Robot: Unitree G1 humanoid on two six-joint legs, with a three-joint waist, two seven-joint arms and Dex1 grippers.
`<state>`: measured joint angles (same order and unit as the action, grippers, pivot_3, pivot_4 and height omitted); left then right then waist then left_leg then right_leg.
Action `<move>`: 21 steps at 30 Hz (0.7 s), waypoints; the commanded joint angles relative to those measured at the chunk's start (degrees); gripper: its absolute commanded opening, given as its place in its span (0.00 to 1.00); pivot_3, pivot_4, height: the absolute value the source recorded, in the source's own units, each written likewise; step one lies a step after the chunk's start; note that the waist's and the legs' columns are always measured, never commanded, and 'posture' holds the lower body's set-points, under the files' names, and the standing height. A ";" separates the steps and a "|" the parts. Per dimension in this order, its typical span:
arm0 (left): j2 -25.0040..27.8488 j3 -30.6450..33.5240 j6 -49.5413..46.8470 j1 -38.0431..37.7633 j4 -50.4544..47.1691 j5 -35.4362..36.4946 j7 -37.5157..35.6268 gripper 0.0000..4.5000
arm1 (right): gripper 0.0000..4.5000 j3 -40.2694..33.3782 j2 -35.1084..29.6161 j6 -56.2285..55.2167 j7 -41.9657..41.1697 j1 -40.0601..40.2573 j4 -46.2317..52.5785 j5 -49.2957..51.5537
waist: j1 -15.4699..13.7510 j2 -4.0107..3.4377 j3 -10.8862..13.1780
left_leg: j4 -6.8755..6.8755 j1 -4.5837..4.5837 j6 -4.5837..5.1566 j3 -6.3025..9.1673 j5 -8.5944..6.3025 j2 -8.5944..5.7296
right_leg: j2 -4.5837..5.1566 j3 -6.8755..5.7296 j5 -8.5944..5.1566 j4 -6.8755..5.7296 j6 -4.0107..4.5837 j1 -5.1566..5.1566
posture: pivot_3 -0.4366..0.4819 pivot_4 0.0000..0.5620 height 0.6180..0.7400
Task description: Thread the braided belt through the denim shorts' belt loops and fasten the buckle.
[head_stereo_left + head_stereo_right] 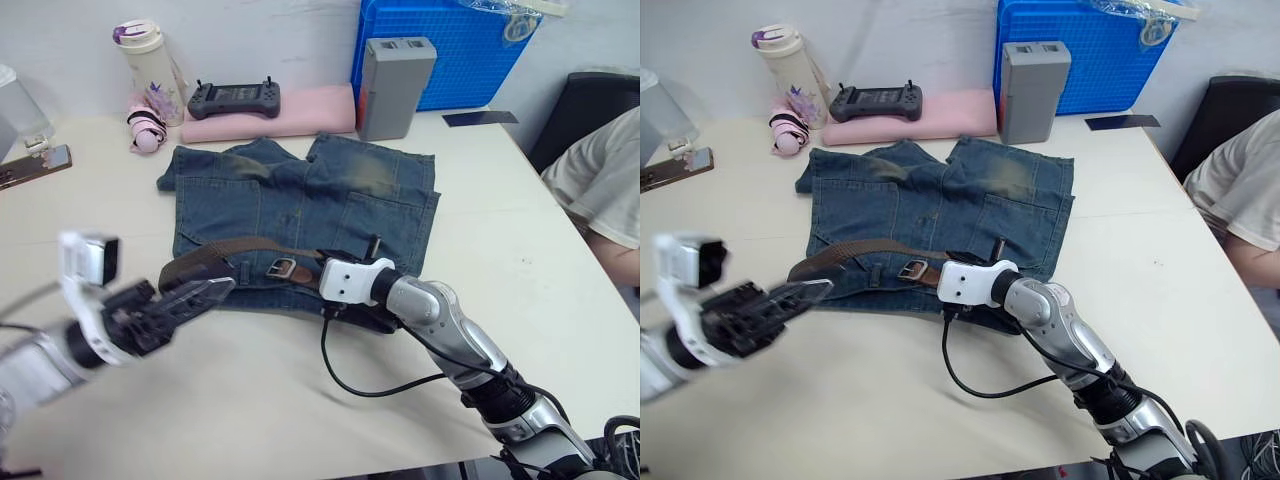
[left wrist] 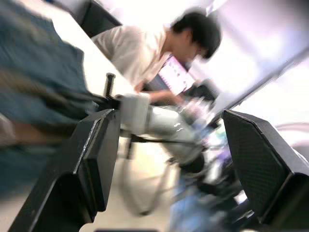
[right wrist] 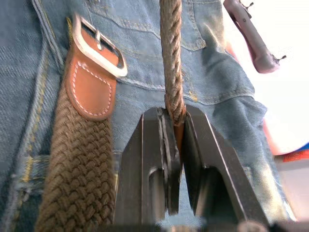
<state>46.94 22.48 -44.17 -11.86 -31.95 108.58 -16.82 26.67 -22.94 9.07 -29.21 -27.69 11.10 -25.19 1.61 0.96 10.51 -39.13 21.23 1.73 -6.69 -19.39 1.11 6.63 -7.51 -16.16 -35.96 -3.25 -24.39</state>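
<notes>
Right gripper (image 3: 175,145) pinching the braided belt (image 3: 170,58) edge-on, strap pressed between both fingers, over the waistband of the denim shorts (image 1: 300,200). Buckle (image 3: 99,43) just beside it, flat on the denim, on its tan tab, unfastened. Belt lying along the waistband in a shallow arc, bending back round at the shorts' left side. The gripper's own dark post standing up near the right wrist.

Left gripper (image 1: 200,293) spread wide, hovering high beside the belt's bend, clear of the cloth.

Shorts spread mid-bench, waistband toward the near edge. Pink pad (image 1: 290,112), black controller (image 1: 234,98), grey box (image 1: 396,86), blue crate (image 1: 460,50) along the far edge. Person (image 1: 600,185) seated at the right edge.
</notes>
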 commanded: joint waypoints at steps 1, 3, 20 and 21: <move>-9.18 -7.94 7.98 -0.19 -4.31 4.42 19.27 0.82 | 0.00 0.20 -0.15 -3.22 1.98 -1.37 1.22 -3.79 | -0.20 0.00 0.00 | -0.03 -0.03 -0.01 0.02 0.01 -0.04 | 0.01 0.03 0.00 0.03 0.01 0.01 | 0.48 0.27 0.90; -15.12 -11.29 11.20 1.24 -5.27 4.42 28.41 0.82 | 0.00 0.18 -0.10 -4.33 2.43 -1.44 1.06 -5.14 | -0.27 0.08 -0.04 | -0.06 -0.10 -0.02 0.06 0.04 -0.10 | 0.02 0.08 0.00 0.03 0.01 0.08 | 0.48 0.27 0.90; -36.35 -13.46 22.26 14.66 -4.61 4.42 61.50 0.82 | 0.00 -1.02 0.38 -8.08 2.15 -0.68 0.98 -7.60 | -0.74 0.14 -0.08 | -0.08 -0.11 -0.04 0.06 0.17 -0.11 | -0.15 0.05 0.00 0.06 0.02 0.14 | 0.48 0.27 0.90; -36.78 -13.16 22.45 15.04 -4.39 4.42 61.67 0.82 | 0.00 -1.04 0.35 -8.20 2.13 -0.64 1.06 -7.59 | -0.90 0.14 -0.08 | -0.08 -0.11 -0.03 0.06 0.17 -0.11 | -0.15 0.05 0.00 0.07 0.02 0.14 | 0.48 0.27 0.90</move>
<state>10.70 8.45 -22.07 2.19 -35.12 112.44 44.46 26.72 -22.87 2.08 -27.35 -28.29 10.83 -32.85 0.71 1.10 10.43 -39.21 21.12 1.70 -6.63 -19.21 1.00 6.46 -7.46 -16.16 -35.88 -3.23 -24.24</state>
